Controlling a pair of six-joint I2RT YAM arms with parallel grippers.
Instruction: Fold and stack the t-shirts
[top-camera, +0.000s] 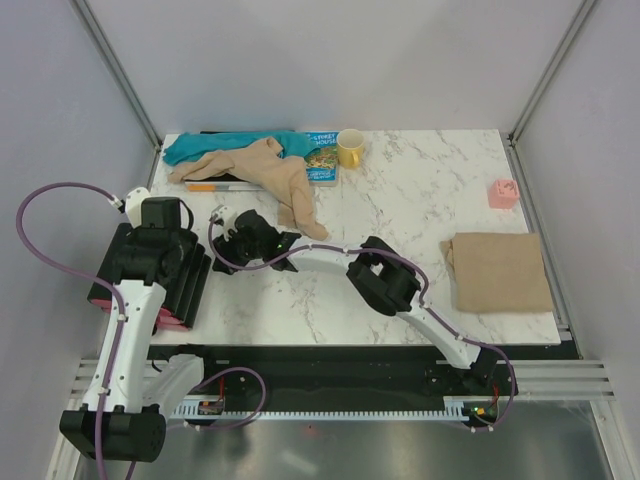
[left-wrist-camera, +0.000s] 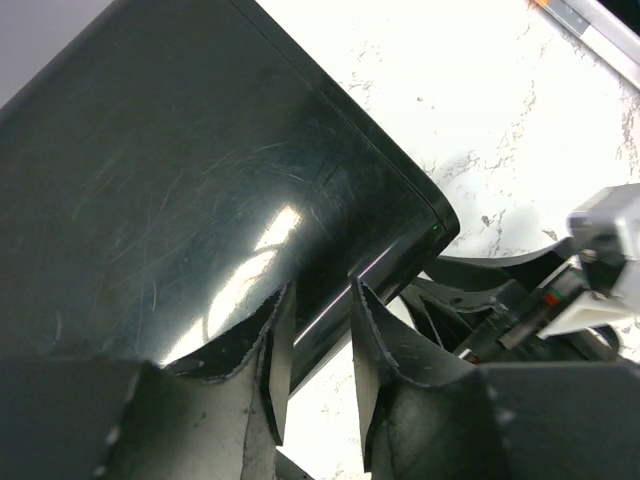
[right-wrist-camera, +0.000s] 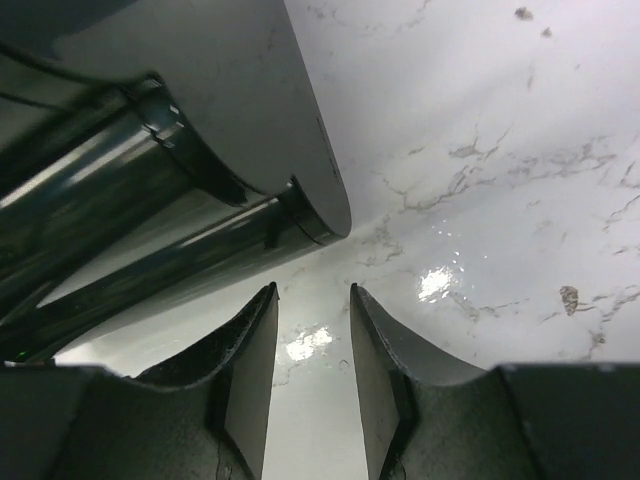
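Note:
A crumpled tan t-shirt (top-camera: 268, 178) lies at the back left, partly over a teal-blue garment (top-camera: 225, 146). Another tan t-shirt (top-camera: 498, 271) lies folded flat at the right edge. My left gripper (top-camera: 185, 240) (left-wrist-camera: 318, 340) is open at the left side of the table; the edge of a glossy black board (left-wrist-camera: 180, 180) runs just past its fingertips, and nothing is pinched. My right gripper (top-camera: 232, 245) (right-wrist-camera: 312, 340) reaches across to the left. It is open above bare marble, with the board's rounded corner (right-wrist-camera: 300, 170) just ahead of its left finger.
The black board (top-camera: 185, 290) sits at the table's left edge. A yellow mug (top-camera: 350, 148) and a picture book (top-camera: 322, 158) stand at the back. An orange-and-grey book spine shows beside the tan shirt. A pink object (top-camera: 502, 193) is at the right.

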